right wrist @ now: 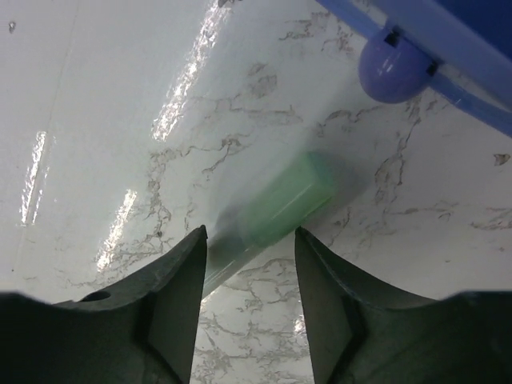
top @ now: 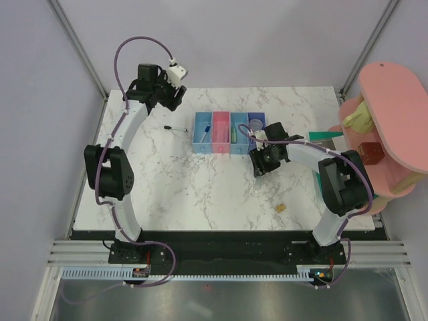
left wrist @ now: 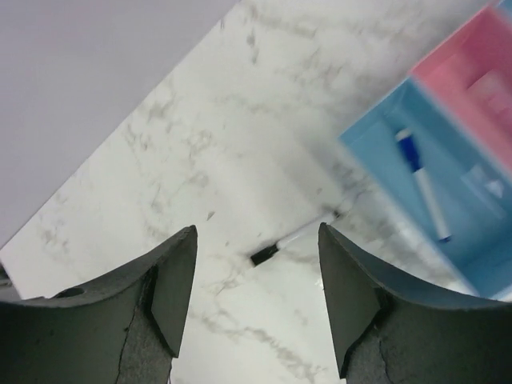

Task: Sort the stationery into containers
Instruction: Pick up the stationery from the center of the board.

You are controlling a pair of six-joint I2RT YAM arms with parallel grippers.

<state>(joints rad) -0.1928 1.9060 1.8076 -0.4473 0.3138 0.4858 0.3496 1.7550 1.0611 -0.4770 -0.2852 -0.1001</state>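
Top external view: the bins point(top: 227, 132) sit in a row at the middle of the back half of the table point(top: 167, 194). From their left end they run light blue, pink, light blue, dark blue. The marker point(top: 206, 130) lies in the first bin. What looks like a pale pink bar point(top: 220, 138) lies in the pink one, and a green bar point(top: 235, 134) lies in the third. The pen point(top: 175, 128) lies on the marble just left of the bins, apart from them. The nub point(top: 281, 208) lies well in front of the bins, toward their right end. The book point(top: 328, 139) lies flat to the right of the bins. The shelf point(top: 391, 127) stands beyond it at the table's right edge.

The left gripper point(top: 172, 99) hangs behind and to the left of the bins. Left wrist view: its jaws stand wide apart with nothing in them. The pen shows on the table in the gap, with the first bin and its marker off to the right.

The right gripper point(top: 261, 168) is low, just in front of the bins' right end. Right wrist view: a second green bar point(right wrist: 280, 206), blurred, lies aslant with its near end between the fingers and its far end toward the dark blue bin's edge. The jaws stand part-way apart on either side of it. Whether they press on it I cannot tell.
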